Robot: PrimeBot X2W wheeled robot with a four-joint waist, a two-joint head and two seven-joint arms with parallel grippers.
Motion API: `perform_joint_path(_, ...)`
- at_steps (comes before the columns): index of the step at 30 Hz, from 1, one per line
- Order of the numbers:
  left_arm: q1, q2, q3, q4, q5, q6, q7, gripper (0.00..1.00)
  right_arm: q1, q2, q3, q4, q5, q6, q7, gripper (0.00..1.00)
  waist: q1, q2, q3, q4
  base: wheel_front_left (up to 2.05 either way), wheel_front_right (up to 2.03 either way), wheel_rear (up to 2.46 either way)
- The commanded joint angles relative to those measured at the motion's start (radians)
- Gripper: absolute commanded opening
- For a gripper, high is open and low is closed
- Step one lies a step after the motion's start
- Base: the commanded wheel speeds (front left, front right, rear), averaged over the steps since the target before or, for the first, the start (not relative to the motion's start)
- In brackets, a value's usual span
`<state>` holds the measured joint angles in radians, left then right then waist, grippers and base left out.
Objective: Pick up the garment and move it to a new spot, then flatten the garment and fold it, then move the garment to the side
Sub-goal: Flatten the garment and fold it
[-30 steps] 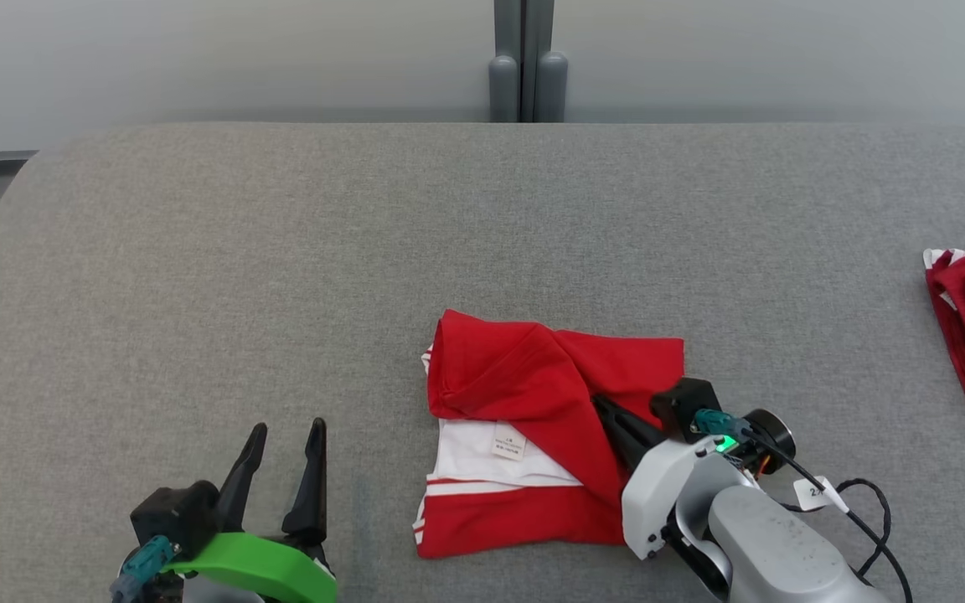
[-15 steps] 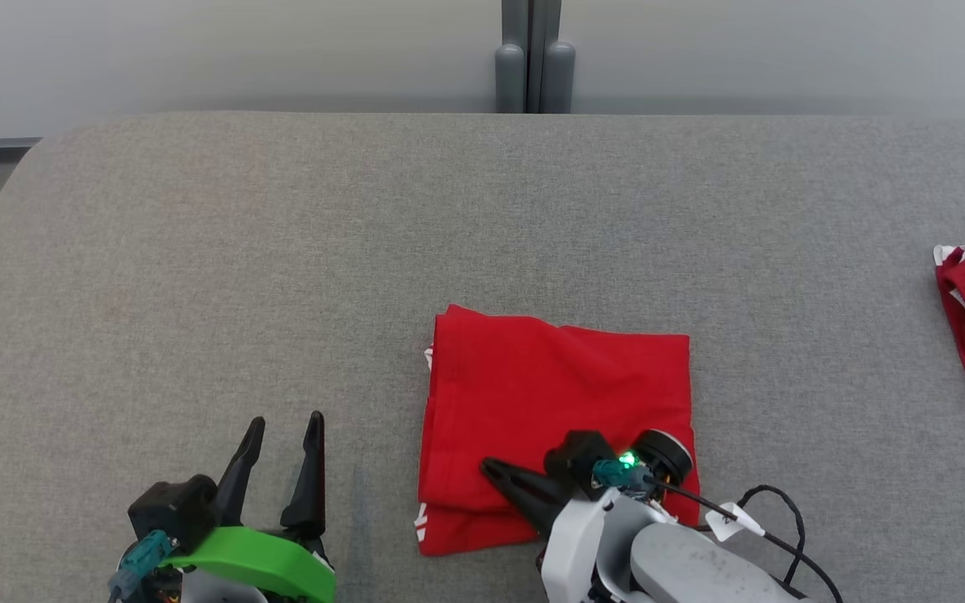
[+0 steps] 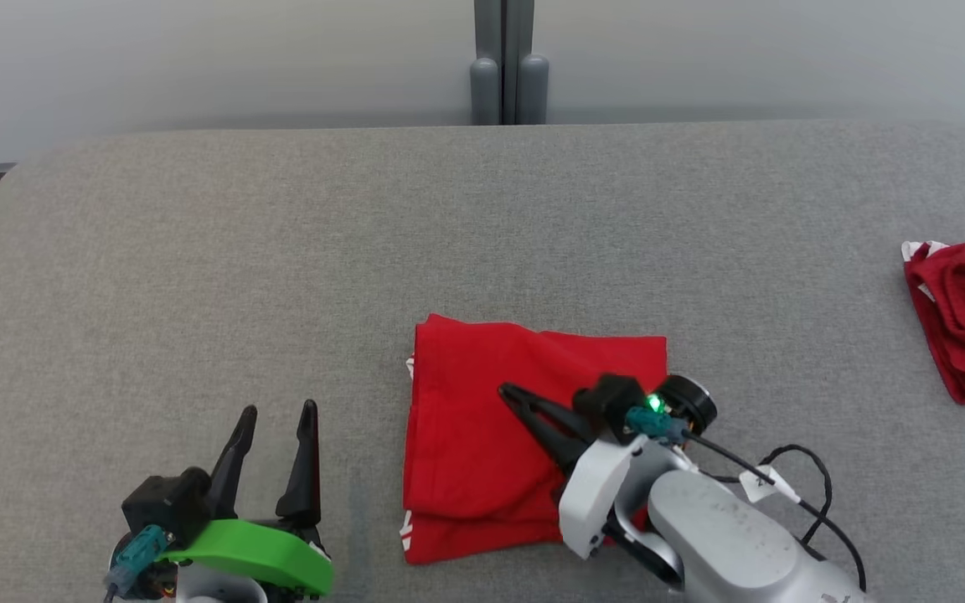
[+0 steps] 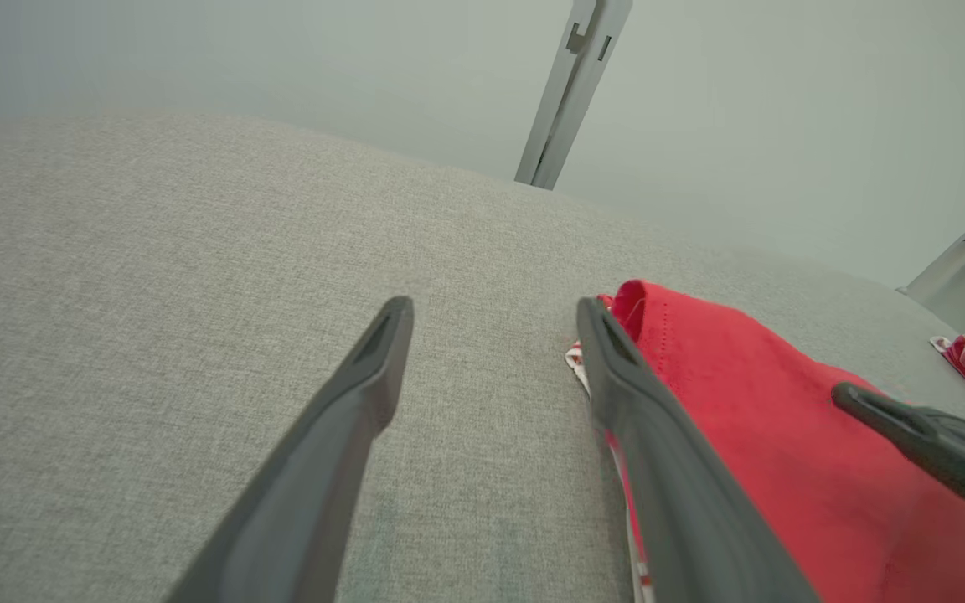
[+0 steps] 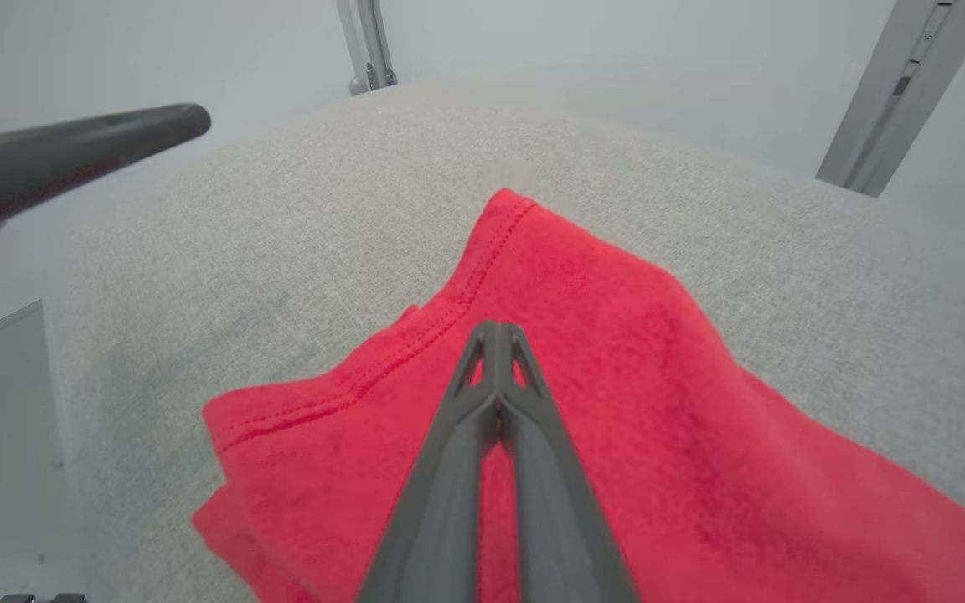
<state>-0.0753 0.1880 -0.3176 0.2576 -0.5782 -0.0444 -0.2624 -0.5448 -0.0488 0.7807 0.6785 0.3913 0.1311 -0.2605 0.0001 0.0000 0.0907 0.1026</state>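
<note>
Head view: high, facing forward and down over the surface (image 3: 198,251) to its far edge. Left wrist view: low and near, skimming the surface toward its far edge. Right wrist view: close above the garment (image 5: 616,377), shared by all three.

Red garment (image 3: 482,435) folded into rectangle, flat on grey surface.

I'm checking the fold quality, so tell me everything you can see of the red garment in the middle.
The red garment is soft-looking knit cloth, folded into a rough rectangle of stacked layers, with stitched hems and white trim peeking out at its left edge. It lies flat, slightly rumpled, on the grey padded surface. The right gripper, jaws shut, stretches over its top; whether it presses the cloth I cannot tell.
</note>
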Motion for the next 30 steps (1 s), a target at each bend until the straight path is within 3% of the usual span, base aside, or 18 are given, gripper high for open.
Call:
perform_joint_path(1,-0.019,-0.003,0.012,-0.009,0.024,-0.001,-0.003,1.00,0.004,-0.004,-0.045,-0.026,-0.023,-0.001,-0.005,0.27,-0.0001,0.0000,-0.019,-0.022,0.00,0.00,0.00)
perform_joint_path(4,-0.015,-0.027,0.039,-0.020,0.059,-0.003,-0.003,1.00,0.052,-0.004,-0.159,-0.062,-0.078,-0.001,-0.005,1.00,-0.0001,0.0000,-0.039,-0.047,0.00,0.00,0.00)
perform_joint_path(17,0.078,-0.099,0.134,-0.008,0.156,-0.028,-0.003,1.00,0.233,-0.003,-0.539,-0.200,-0.200,-0.001,-0.005,1.00,-0.0001,0.0000,-0.120,-0.136,0.00,0.00,0.00)
perform_joint_path(30,0.177,-0.126,0.222,-0.017,0.210,-0.039,-0.003,1.00,0.403,-0.003,-0.725,-0.297,-0.176,-0.001,-0.006,1.00,-0.0001,0.0000,-0.134,-0.150,0.00,0.00,0.00)
